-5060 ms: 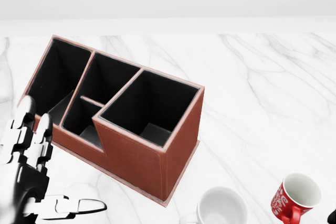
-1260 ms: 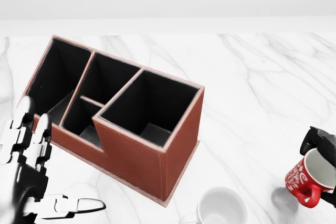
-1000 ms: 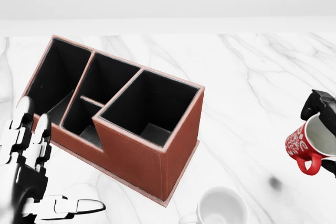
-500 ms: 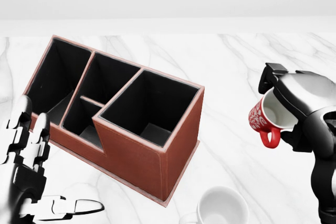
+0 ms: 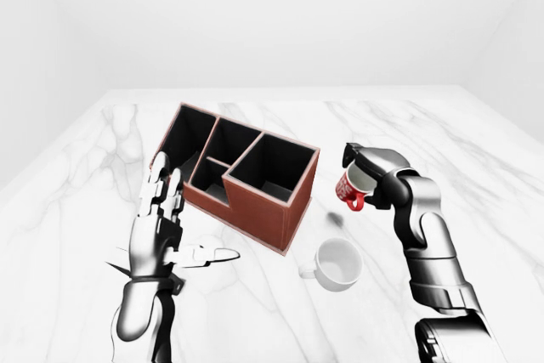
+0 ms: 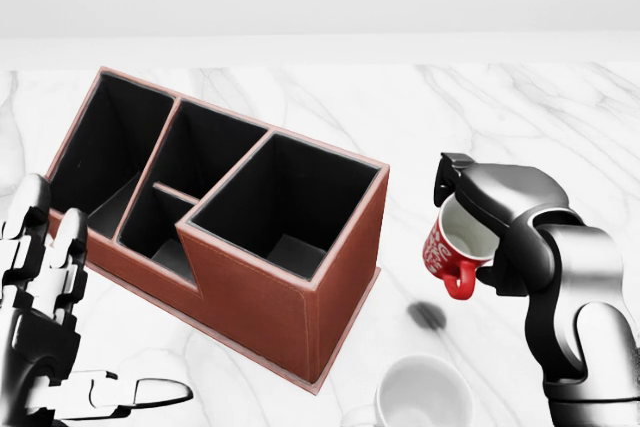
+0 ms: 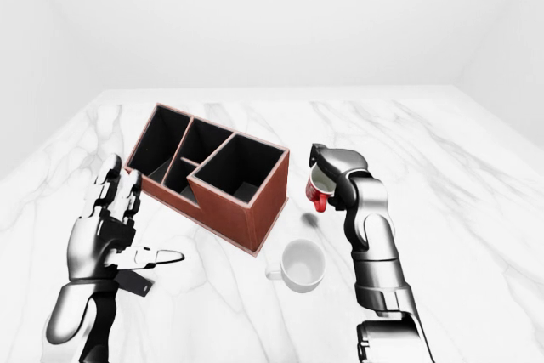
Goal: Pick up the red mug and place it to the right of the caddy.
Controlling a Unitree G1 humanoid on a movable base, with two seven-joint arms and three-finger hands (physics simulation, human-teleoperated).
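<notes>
The red mug (image 6: pixel 447 250) with white lettering hangs tilted above the marble table (image 6: pixel 500 117), handle pointing down, a short way right of the caddy (image 6: pixel 262 292). My right hand (image 6: pixel 478 227) is shut on it, fingers wrapped over its rim and side. The mug's small dark shadow (image 6: pixel 428 315) lies on the table below it. The caddy is a brown leather box with several black compartments, standing at an angle left of centre. My left hand (image 6: pixel 90 327) is open at the bottom left of the head view, fingers up and thumb out, holding nothing.
A white mug (image 6: pixel 425 395) stands on the table at the bottom of the head view, just below the red mug and right of the caddy's near corner. A white wall (image 5: pixel 272 23) rises beyond the table's far edge.
My right hand has lifted the red mug off the table at the lower right and carried it left towards the caddy. The left hand has barely moved.
</notes>
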